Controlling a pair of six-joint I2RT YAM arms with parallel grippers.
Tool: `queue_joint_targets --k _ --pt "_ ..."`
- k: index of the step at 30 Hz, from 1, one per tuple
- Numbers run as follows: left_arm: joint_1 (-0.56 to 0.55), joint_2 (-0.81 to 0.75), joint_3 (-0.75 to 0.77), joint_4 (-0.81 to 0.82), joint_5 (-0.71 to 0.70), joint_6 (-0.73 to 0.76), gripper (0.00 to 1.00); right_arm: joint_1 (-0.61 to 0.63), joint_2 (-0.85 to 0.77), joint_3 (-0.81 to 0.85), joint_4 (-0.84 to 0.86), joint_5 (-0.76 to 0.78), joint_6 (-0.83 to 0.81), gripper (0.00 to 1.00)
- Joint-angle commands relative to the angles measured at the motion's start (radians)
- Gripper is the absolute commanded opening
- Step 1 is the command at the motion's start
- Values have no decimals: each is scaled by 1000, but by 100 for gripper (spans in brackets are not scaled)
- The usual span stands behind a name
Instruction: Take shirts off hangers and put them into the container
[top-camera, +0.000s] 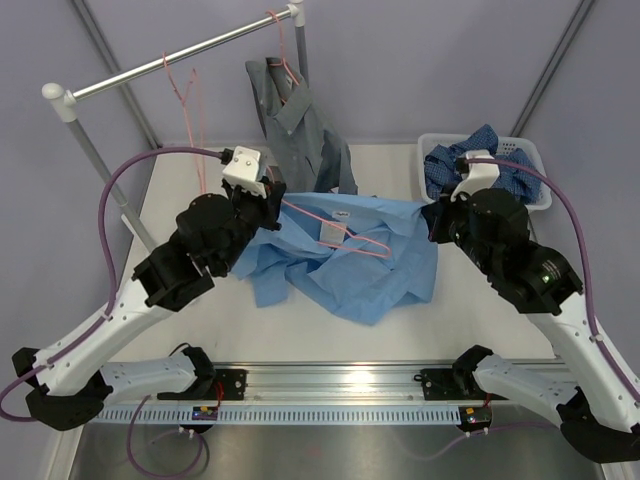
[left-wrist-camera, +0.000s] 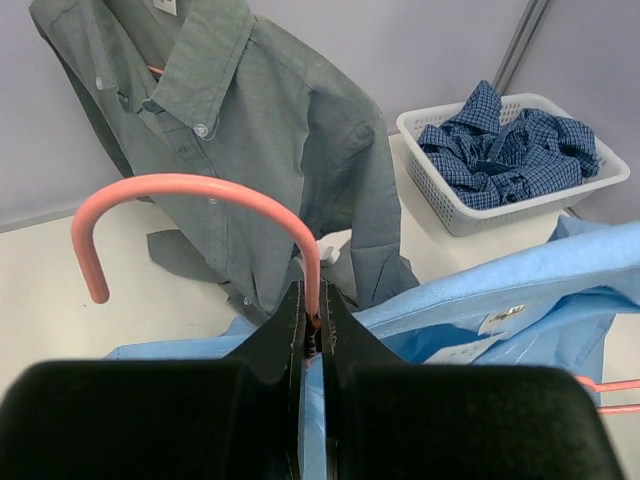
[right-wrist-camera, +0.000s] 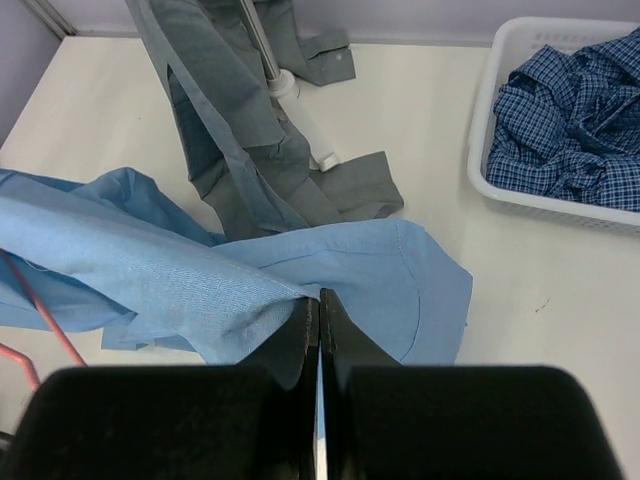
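the left gripper (left-wrist-camera: 312, 300) is clamped together on the neck of a pink wire hanger (left-wrist-camera: 190, 185), just under its round hook. the left wrist view shows this clearly, while the top view shows only the fingers meeting the wire. the right gripper (right-wrist-camera: 318, 305) is closed on a fold of the light blue shirt (right-wrist-camera: 150, 270), at its right edge. this shirt lies crumpled and partly spread on the white counter (top-camera: 300, 335) between the two arms. its cloth is thin and smooth, and the hanger's wire crosses it by the collar label.

farther, at the right back corner, stands the basket (top-camera: 532, 160), white plastic with slotted walls. in it is the dark blue check shirt (top-camera: 488, 150), bunched up and reaching above the rim. at the back middle the grey shirt (top-camera: 300, 130) hangs on a second hanger (top-camera: 283, 45) from the metal rail (top-camera: 150, 63), and its tail touches the counter. only the top view shows a bare hanger (top-camera: 188, 100) on the rail, more to the left.
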Motion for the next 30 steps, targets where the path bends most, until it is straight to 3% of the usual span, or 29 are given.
queue_joint_targets --k 1,7,9,10,12,13,19,25,27,30 --pt "34 -42 30 42 -31 6 0 -36 -31 -95 13 10 -34 0" --pt "33 51 112 70 146 -100 0 -33 -10 -250 77 -271 -24 1" --pt "33 88 135 82 170 -121 0 -33 1 -252 74 -315 -47 7" --pt "33 98 140 90 186 -127 0 -33 13 -229 44 -322 -58 18" --pt "33 113 145 123 195 -141 0 -33 25 -199 -13 -357 -98 25" --pt "33 119 142 136 204 -143 0 -34 33 -159 -34 -356 -110 30" --pt "33 148 137 159 181 -134 0 -34 15 101 -229 -225 -225 41" --pt "33 156 109 159 172 -115 0 -34 36 360 -409 -122 -334 63" --pt "33 159 108 160 178 -112 0 -34 41 403 -430 -168 -349 69" --pt "33 168 114 159 186 -112 0 -34 51 438 -418 -370 -374 78"
